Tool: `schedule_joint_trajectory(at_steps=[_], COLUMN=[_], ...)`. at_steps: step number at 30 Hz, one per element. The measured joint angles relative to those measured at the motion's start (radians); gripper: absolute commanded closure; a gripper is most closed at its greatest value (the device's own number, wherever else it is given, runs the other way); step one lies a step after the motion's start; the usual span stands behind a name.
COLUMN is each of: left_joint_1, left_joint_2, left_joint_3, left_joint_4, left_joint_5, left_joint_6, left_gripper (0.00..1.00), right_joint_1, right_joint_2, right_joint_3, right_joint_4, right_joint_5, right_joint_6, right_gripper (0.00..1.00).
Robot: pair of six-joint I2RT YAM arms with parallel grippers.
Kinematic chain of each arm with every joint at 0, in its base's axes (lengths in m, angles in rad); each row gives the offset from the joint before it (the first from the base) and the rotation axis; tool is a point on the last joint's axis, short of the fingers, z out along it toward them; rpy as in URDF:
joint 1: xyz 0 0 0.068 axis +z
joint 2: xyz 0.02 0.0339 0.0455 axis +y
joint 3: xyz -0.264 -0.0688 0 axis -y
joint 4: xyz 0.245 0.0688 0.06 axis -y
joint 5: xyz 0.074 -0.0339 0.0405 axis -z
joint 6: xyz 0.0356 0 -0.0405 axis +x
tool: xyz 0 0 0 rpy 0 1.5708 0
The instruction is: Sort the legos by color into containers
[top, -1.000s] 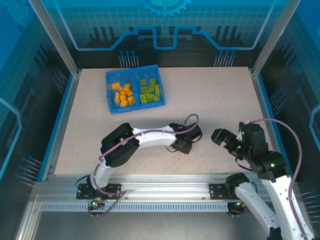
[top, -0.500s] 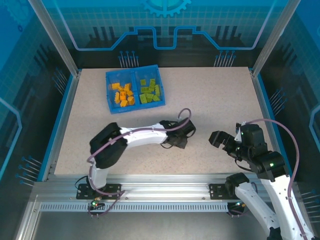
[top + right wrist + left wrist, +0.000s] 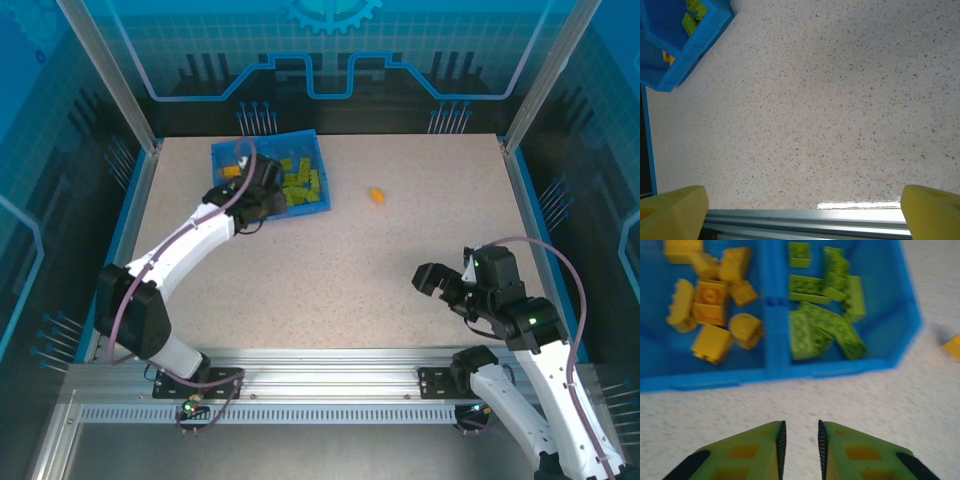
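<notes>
Just ahead of the left pincer (image 3: 800, 442), which is arriving from mid-table slightly open and empty, the tray (image 3: 715, 382) is waiting; an orange brick (image 3: 376, 195) is newly lying loose to its right, needing sorting.

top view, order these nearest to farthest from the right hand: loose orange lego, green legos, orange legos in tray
1. loose orange lego, on the table right of the tray
2. green legos, right compartment
3. orange legos in tray, left compartment, farthest
</notes>
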Motion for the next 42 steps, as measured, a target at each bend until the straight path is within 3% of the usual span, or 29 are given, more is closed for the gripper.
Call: schedule_joint_trajectory(at_steps=[4, 8, 14, 20, 27, 31, 37, 42], left_joint_1=[0.02, -0.022, -0.165, -0.243, -0.245, -0.245, -0.245, -0.245], left_joint_2=[0.014, -0.094, -0.41, -0.642, -0.785, -0.809, -0.81, -0.803], left_joint_3=[-0.016, -0.133, -0.266, -0.354, -0.492, -0.513, -0.519, -0.526], left_joint_4=[0.019, 0.076, 0.106, 0.093, 0.063, 0.056, 0.056, 0.06], left_joint_5=[0.093, 0.179, 0.238, 0.254, 0.25, 0.25, 0.25, 0.235], left_joint_6=[0.019, 0.013, 0.089, 0.206, 0.228, 0.228, 0.235, 0.252], left_gripper=[0.52, 0.37, 0.18, 0.01, 0.01, 0.01, 0.01, 0.01], right_joint_1=[0.0, 0.001, 0.001, 0.007, 0.002, -0.005, -0.014, -0.016], right_joint_2=[0.034, 0.2, 0.576, 1.054, 1.621, 1.858, 2.1, 2.17], right_joint_3=[-0.014, 0.019, 0.235, 0.615, 1.177, 1.449, 1.772, 1.848], right_joint_4=[0.035, 0.079, 0.197, 0.342, 0.327, 0.265, 0.202, 0.214], right_joint_5=[-0.013, -0.01, 0.088, 0.164, 0.236, 0.265, 0.256, 0.245], right_joint_6=[-0.02, -0.089, -0.238, -0.333, -0.39, -0.405, -0.408, -0.373], right_gripper=[0.0, 0.0, 0.0, 0.0, 0.06, 0.1, 0.12, 0.2])
